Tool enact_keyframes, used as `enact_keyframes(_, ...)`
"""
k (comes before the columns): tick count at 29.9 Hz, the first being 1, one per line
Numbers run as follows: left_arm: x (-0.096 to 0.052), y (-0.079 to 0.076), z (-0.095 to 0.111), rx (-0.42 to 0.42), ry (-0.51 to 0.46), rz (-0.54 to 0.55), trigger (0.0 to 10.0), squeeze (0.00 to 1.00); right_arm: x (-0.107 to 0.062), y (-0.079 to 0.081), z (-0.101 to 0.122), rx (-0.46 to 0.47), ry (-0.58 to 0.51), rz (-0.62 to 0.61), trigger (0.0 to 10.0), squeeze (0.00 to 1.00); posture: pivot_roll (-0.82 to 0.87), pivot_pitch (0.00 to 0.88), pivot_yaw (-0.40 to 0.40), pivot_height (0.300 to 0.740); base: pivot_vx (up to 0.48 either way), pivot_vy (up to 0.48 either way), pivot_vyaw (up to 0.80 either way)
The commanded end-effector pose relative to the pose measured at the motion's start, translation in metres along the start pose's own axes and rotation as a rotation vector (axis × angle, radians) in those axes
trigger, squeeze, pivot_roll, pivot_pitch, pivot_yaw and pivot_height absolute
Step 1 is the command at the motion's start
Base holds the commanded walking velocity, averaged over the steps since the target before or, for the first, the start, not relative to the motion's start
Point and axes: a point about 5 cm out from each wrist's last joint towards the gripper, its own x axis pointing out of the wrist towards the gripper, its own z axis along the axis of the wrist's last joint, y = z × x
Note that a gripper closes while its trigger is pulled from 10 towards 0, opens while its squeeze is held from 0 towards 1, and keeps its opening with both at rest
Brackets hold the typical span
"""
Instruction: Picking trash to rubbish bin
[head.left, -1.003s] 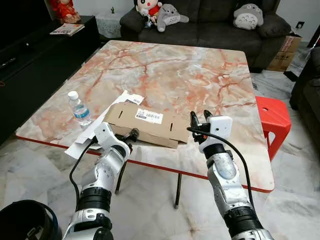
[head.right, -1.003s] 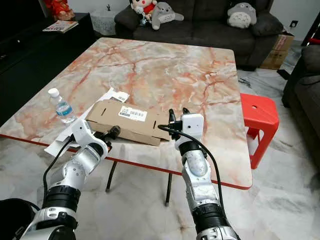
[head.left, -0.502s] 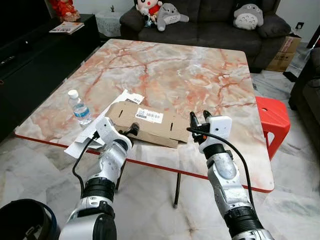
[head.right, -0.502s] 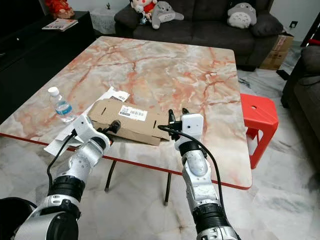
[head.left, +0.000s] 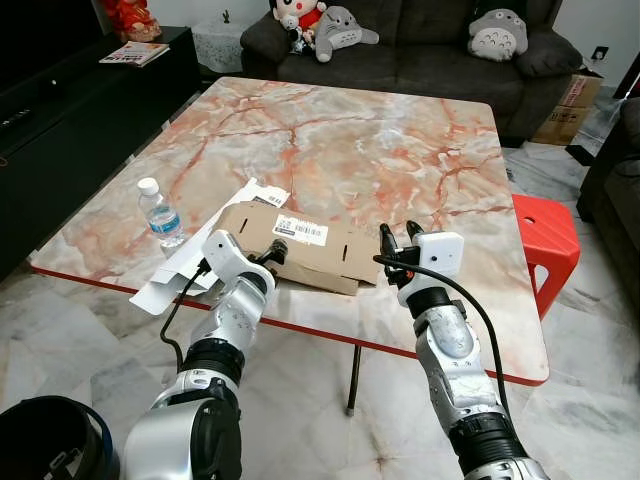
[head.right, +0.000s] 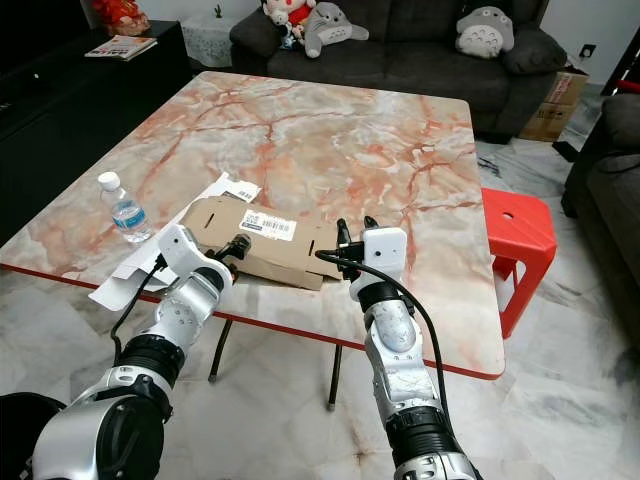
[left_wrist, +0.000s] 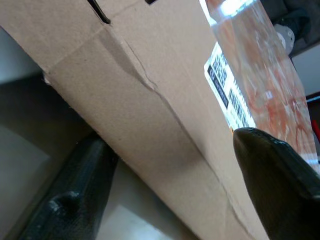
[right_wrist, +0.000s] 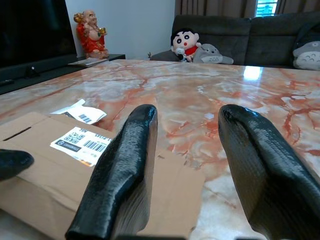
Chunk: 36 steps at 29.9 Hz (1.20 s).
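Left claw (left_wrist: 165, 185) straddles cardboard box (head.left: 300, 245) beside bottle (head.left: 160, 214).

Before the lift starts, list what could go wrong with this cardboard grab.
1. The left pincer straddles only the near edge of the flat cardboard box, so it may sag or slip.
2. White paper tucked under the box could be dragged off the table.
3. The water bottle stands nearby and could be knocked over.
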Motion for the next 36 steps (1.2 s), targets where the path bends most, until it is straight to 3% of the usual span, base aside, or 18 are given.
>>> enact_keyframes(1,0.001,-0.006,-0.002,-0.011,-0.003,-0.019,0.0,0.0,0.001,0.0,0.004,0.0,-0.012,0.009,10.0,0.0,0.05,0.027,-0.038,0.74,0.0,0.0,0.0)
enact_keyframes(20,0.002,-0.009,-0.006,0.021,-0.02,-0.052,0.0,0.0,0.002,0.0,0.005,-0.001,-0.012,0.01,10.0,0.0,0.04,0.017,-0.037,0.74,0.0,0.0,0.0)
enact_keyframes(36,0.0,-0.025,-0.009,0.15,-0.063,-0.177,0.0,0.0,0.002,0.002,0.005,0.0,-0.019,0.015,10.0,0.0,0.04,0.0,-0.027,0.74,0.0,0.0,0.0)
